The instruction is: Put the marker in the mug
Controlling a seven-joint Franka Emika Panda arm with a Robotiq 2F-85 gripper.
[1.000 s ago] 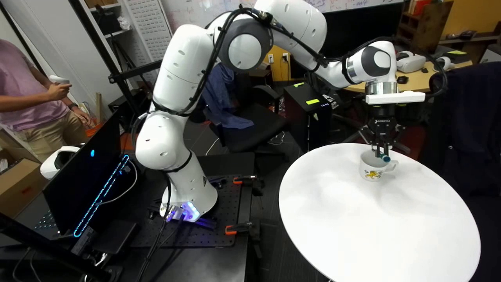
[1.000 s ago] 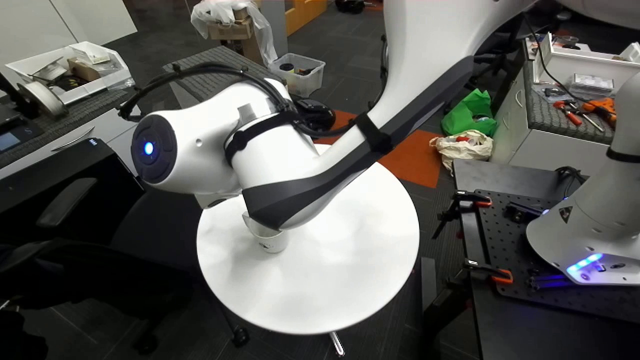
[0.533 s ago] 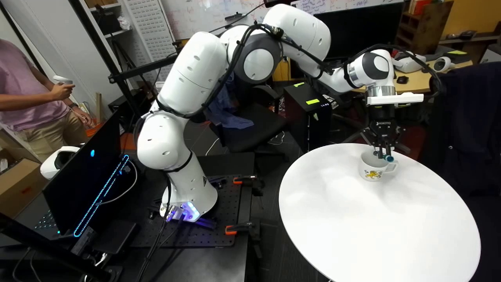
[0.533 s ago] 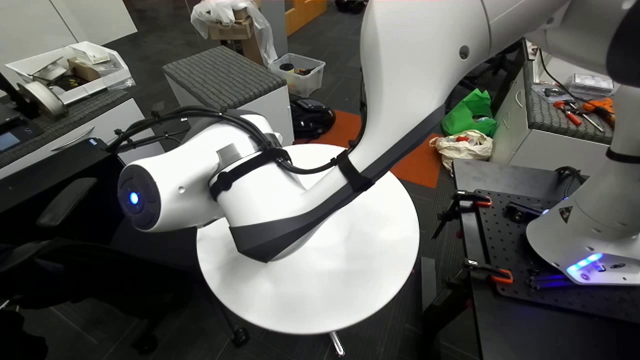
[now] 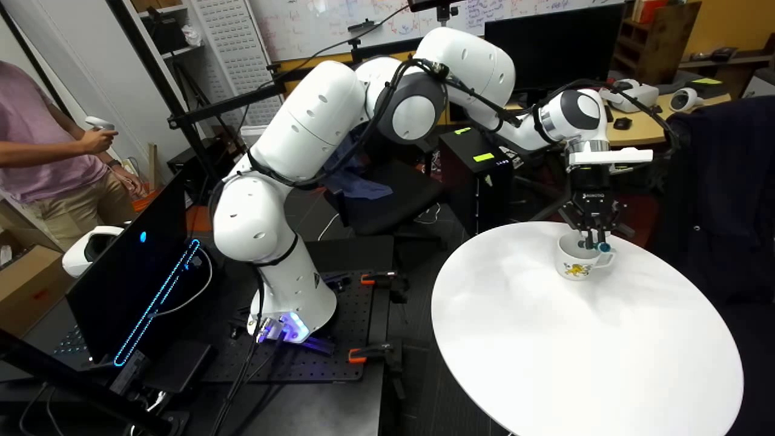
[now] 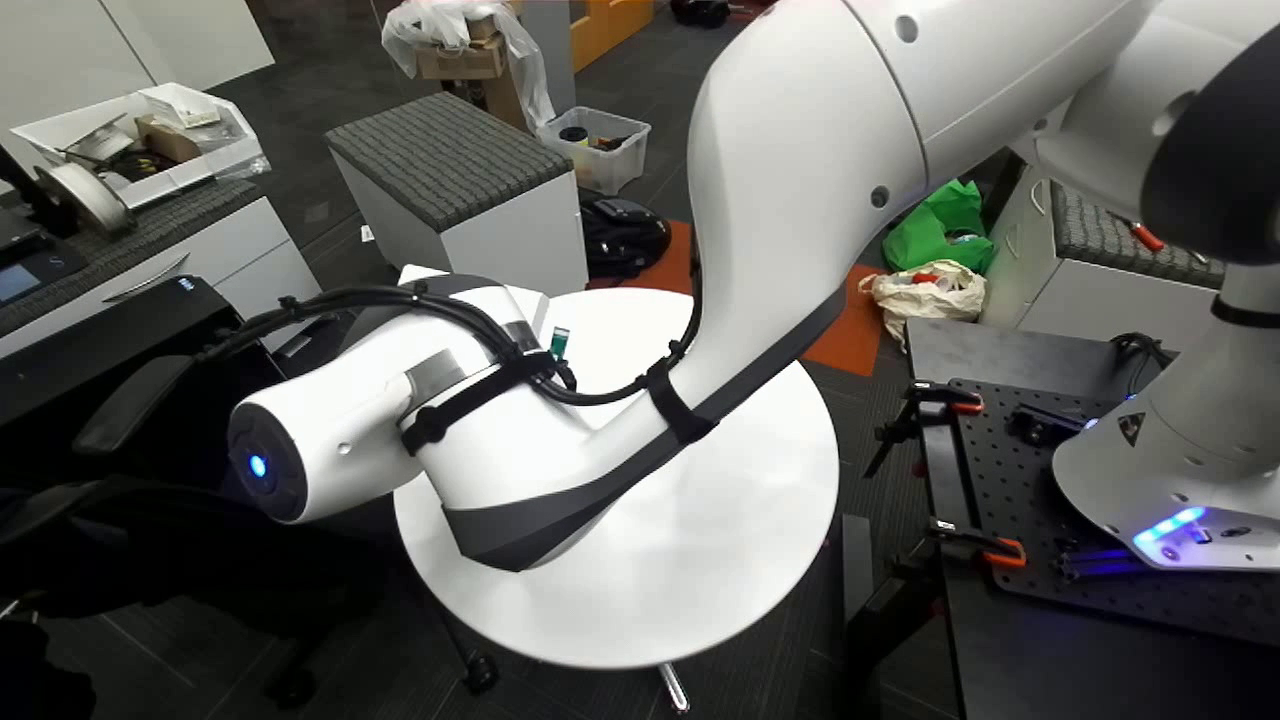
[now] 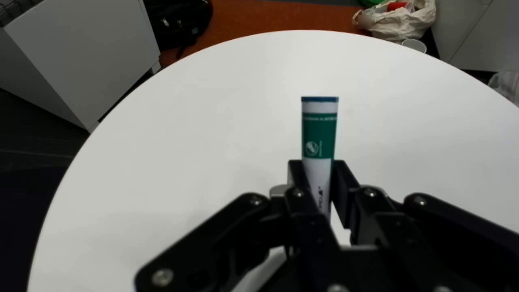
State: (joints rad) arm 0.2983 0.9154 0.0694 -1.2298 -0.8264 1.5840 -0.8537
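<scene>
In an exterior view, left to right: the white jointed robot arm (image 5: 418, 115) leans lower and farther out than a second ago. On the round white table (image 5: 545, 339), the squat whitish ceramic-looking mug (image 5: 572, 261) is unmoved. Rightward, the black two-fingered gripper (image 5: 595, 242) pinches the slim green-and-white plastic-looking marker (image 7: 319, 136) by the mug's mouth, inside or above I cannot tell. This likely serves insertion; release remains.

Green-and-white marker (image 7: 319, 136) clamped in tool (image 7: 319, 172); white table (image 7: 182, 142) beyond.
</scene>
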